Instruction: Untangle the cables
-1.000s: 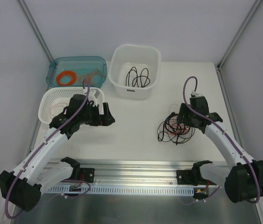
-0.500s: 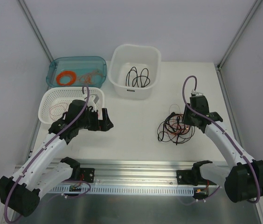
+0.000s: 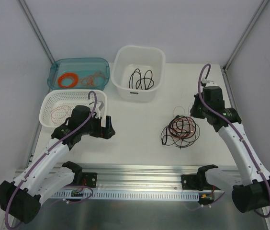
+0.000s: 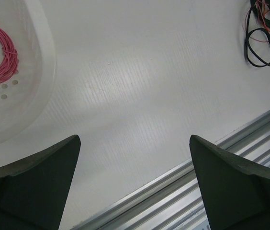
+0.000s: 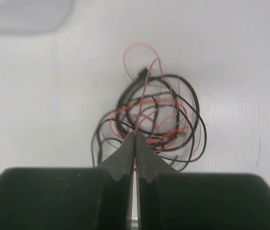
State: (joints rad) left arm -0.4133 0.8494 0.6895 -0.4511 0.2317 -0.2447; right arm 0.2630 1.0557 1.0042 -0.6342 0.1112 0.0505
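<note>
The cables [image 3: 179, 129] lie as a loose tangle of black, red and orange wires on the white table, right of centre. My right gripper [image 3: 194, 114] hangs above the tangle's right edge. In the right wrist view it [image 5: 135, 134] is shut on a thin pink wire [image 5: 144, 91] that runs taut from the fingertips into the cables [image 5: 149, 122] below. My left gripper [image 3: 108, 125] is open beside the white basket, far from the tangle. In the left wrist view it [image 4: 134, 140] has nothing between its fingers, and the cables [image 4: 264, 28] show at the top right corner.
A white perforated basket [image 3: 49, 103] holding a pink coil [image 4: 1, 52] sits at the left. Behind it is a teal tray [image 3: 101, 64] with orange rings. A white tub [image 3: 140, 93] with a black cable stands at the back centre. An aluminium rail [image 3: 140, 170] runs along the near edge.
My right gripper has shut on the pink wire and risen back to the right, pulling that strand up. My left gripper has drifted slightly toward the near edge, still open.
</note>
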